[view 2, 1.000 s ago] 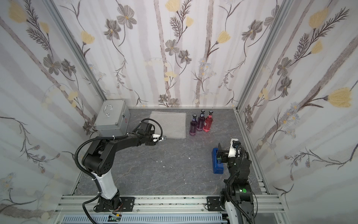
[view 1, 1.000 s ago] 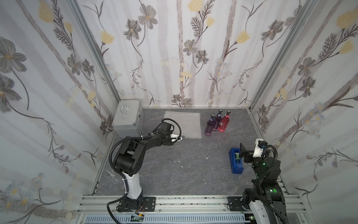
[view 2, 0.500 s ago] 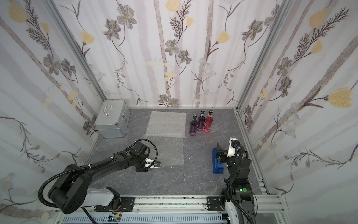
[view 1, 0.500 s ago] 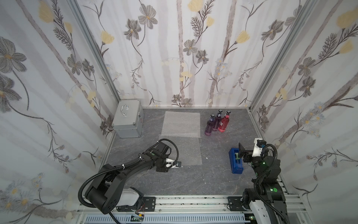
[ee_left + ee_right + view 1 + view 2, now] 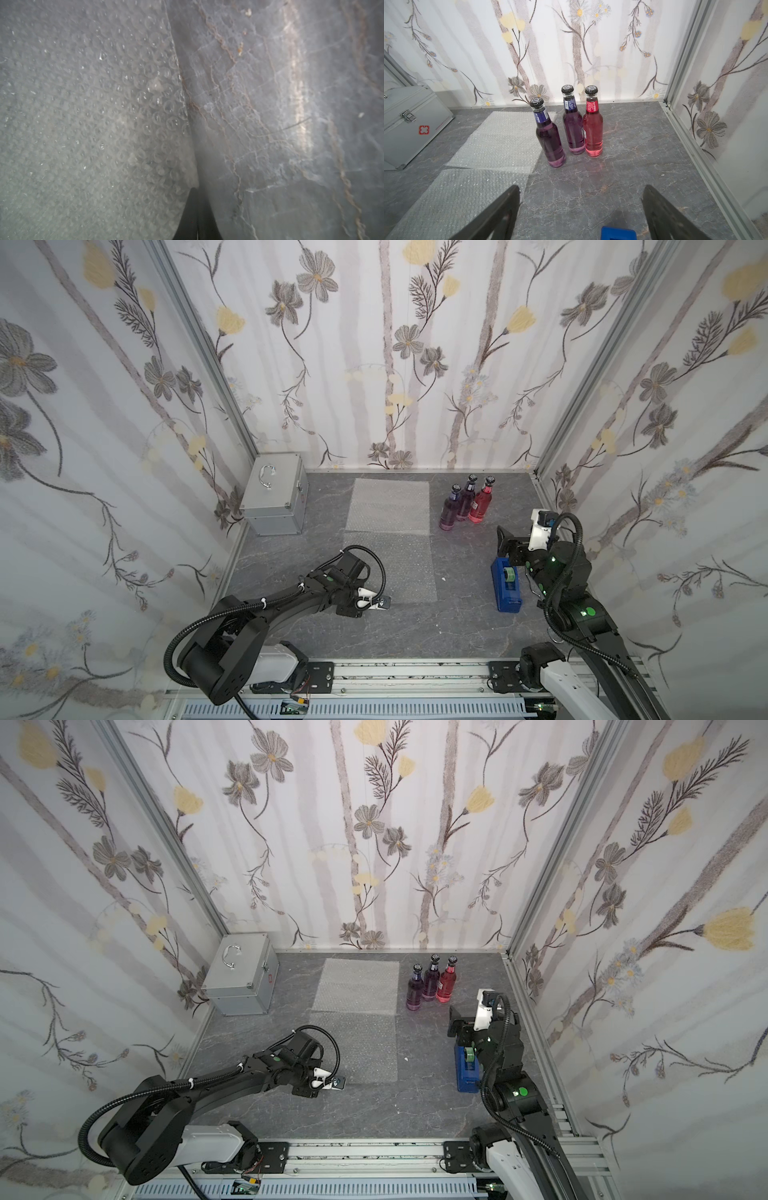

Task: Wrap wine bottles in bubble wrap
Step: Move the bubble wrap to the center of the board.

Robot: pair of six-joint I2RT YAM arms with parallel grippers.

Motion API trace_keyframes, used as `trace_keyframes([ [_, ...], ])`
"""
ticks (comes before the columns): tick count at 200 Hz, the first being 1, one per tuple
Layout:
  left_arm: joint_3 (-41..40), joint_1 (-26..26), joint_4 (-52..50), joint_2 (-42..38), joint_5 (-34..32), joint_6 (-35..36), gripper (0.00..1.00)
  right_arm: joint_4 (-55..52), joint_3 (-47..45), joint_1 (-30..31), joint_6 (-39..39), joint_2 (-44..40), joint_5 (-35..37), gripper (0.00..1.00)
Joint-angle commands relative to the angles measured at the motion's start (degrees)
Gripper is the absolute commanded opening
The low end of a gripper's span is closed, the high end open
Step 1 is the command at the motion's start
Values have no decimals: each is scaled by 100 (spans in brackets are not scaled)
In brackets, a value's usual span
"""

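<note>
Three wine bottles stand upright at the back right: a purple one (image 5: 449, 512) (image 5: 550, 141), a second purple one (image 5: 466, 499) (image 5: 573, 133) and a red-pink one (image 5: 481, 502) (image 5: 592, 133). One sheet of bubble wrap (image 5: 388, 499) lies flat at the back. A second sheet (image 5: 390, 568) (image 5: 93, 124) lies flat just in front of it. My left gripper (image 5: 384, 602) (image 5: 196, 192) is shut on that near sheet's front left corner, low over the floor. My right gripper (image 5: 513, 546) (image 5: 580, 190) hovers open and empty, facing the bottles from a short way off.
A blue tape dispenser (image 5: 506, 583) (image 5: 618, 233) sits under the right gripper. A silver metal case (image 5: 276, 497) stands in the back left corner. Flowered walls close in three sides, and an aluminium rail (image 5: 415, 672) runs along the front.
The left gripper has pulled one bubble wrap sheet off the back pile toward the front, leaving the other sheet behind. The right arm has moved forward toward the bottles and a little up.
</note>
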Motion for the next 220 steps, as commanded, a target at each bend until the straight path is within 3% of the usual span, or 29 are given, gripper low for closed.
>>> trace_keyframes([
  [1, -119, 2, -485, -357, 257, 264, 0, 540, 344, 235, 428, 675, 554, 92],
  [42, -292, -4, -207, -532, 207, 11, 0, 705, 1102, 384, 861, 1928, 591, 91],
  [121, -227, -42, 424, -202, 120, -339, 2, 1151, 2306, 649, 885, 3821, 420, 88],
  [137, -160, -44, 360, -217, 169, -375, 17, 1266, 2447, 684, 880, 4074, 381, 87],
  [155, 99, -60, -67, -324, 292, -513, 49, 1276, 2660, 703, 868, 4433, 348, 87],
  [182, 889, -54, -932, -736, 461, -1416, 84, 1330, 2899, 705, 825, 4891, 330, 87],
  [220, 1460, 140, -1284, -1370, 125, -3214, 95, 1361, 3212, 698, 790, 5428, 338, 86],
])
